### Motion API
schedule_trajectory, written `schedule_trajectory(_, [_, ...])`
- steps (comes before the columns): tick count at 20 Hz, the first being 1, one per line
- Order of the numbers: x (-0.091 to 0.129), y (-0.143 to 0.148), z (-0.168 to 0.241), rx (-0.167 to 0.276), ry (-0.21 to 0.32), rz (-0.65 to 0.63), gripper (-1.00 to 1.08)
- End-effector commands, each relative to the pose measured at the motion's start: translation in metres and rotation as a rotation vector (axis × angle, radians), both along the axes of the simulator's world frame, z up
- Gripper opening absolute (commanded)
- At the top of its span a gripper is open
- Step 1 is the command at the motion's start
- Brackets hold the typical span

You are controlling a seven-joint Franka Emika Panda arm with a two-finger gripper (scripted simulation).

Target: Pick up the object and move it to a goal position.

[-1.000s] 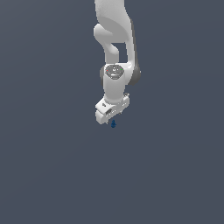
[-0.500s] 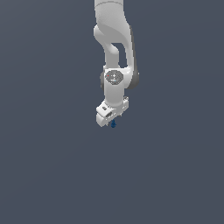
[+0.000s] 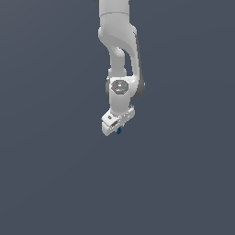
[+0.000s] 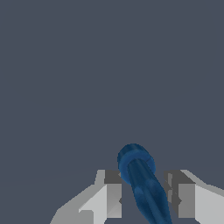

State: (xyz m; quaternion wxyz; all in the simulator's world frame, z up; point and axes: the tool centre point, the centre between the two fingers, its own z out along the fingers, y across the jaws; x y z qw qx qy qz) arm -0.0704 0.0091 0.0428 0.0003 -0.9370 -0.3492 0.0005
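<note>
One small dark blue slim piece with a wider ribbed end [image 4: 141, 183] between two pale grey fingers [image 4: 113, 192] of white tool [image 4: 144, 194]. Narrow gaps visible on both sides in wrist view, so pinching or merely close: cannot tell. Seen from exterior view, blue piece [image 3: 119, 131] just poking out beneath tool [image 3: 118, 128], resting on plain grey-blue surface.
</note>
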Motion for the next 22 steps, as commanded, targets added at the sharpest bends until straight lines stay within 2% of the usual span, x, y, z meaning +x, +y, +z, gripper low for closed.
schedule_trajectory(1, [0.000, 0.000, 0.000, 0.000, -0.001, 0.000, -1.00])
schedule_trajectory(13, [0.000, -0.002, 0.004, 0.000, -0.001, 0.000, -1.00])
schedule_trajectory(22, [-0.004, -0.017, 0.042, 0.000, -0.001, 0.000, -1.00])
